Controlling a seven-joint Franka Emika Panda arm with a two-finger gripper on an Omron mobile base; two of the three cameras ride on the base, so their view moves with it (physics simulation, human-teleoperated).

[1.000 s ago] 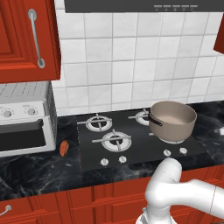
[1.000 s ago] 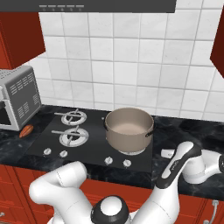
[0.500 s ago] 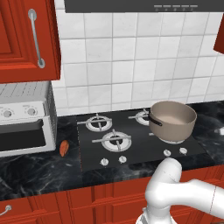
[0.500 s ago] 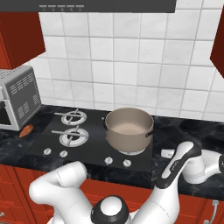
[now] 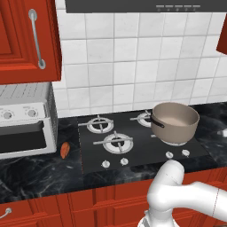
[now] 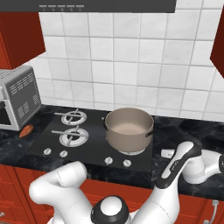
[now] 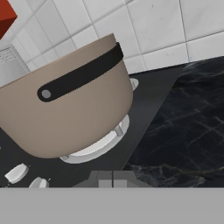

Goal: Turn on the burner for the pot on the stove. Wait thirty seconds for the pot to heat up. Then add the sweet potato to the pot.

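Nothing is shifting since a second ago; my gripper (image 7: 113,178) is sitting pinched empty beside the pot (image 7: 65,105), waiting out the heating.

The glossy white, rounded robot arm (image 6: 61,188) is built of thick tubular plastic-looking segments joined by bulging elbows. At its foot sits a round dark grey joint cap (image 6: 110,213) with a pale centre. Beside the taupe-brown metal pot (image 6: 129,130), the white forearm link (image 6: 181,162) carries a long black inlaid strip. A thin red line crosses the white link (image 5: 190,199).
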